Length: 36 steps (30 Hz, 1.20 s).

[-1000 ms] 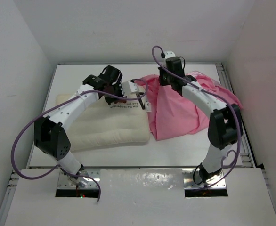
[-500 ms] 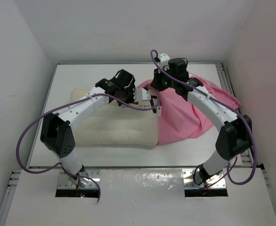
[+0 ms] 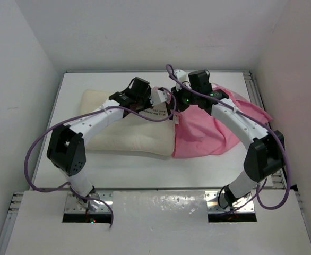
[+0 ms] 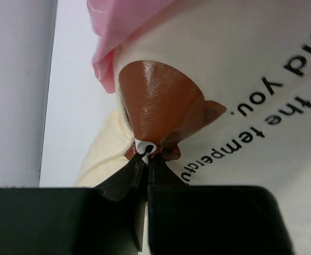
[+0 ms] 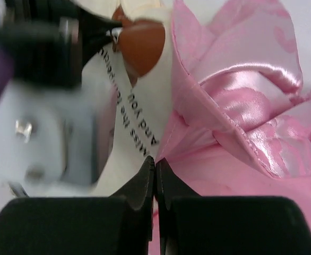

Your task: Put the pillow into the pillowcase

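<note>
The pillow (image 3: 123, 135) lies to the left of the pillowcase (image 3: 203, 133), its printed end just entering the pink mouth. The left gripper (image 4: 146, 151) is clenched on a pinch of the pillow's cover beside the brown mark (image 4: 158, 101), seemingly to drag that corner inward. At the pillowcase's left rim the right gripper (image 5: 155, 162) is closed, apparently nipping the satin hem to hold the opening up against the pillow's push.

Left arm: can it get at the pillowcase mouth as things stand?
Likely yes: the left tool, shut on the pillow, sits right beside the pillowcase edge with nothing between. Its grip is taken, though; the right tool pinches that edge.
</note>
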### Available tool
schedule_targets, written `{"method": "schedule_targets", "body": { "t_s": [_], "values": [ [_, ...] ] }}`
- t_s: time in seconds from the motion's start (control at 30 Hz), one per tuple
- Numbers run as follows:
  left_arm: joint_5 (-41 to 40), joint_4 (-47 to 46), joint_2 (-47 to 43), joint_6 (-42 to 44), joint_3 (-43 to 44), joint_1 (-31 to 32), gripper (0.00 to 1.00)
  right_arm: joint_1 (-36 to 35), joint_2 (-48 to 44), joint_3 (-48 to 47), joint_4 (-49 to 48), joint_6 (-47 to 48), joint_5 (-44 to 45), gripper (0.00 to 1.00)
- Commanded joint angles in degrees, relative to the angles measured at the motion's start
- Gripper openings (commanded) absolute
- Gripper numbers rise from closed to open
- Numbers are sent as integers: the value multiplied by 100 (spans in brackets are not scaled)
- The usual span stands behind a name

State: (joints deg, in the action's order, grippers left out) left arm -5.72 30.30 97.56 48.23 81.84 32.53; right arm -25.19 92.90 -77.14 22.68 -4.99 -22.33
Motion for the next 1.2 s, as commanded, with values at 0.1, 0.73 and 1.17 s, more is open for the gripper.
{"method": "schedule_targets", "body": {
  "t_s": [0.1,0.73,1.17],
  "values": [
    [-1019,-1773,-141,-578,-116,-143,0,-3,-212,-168,369,87,-982,0],
    [-1124,-2590,114,-1386,-432,87,0,875,-262,321,-1028,-2278,1211,99],
    [-1397,-2925,606,-1975,-195,34,0,182,-2023,3364,-2540,-2384,2487,55]
  ]
}}
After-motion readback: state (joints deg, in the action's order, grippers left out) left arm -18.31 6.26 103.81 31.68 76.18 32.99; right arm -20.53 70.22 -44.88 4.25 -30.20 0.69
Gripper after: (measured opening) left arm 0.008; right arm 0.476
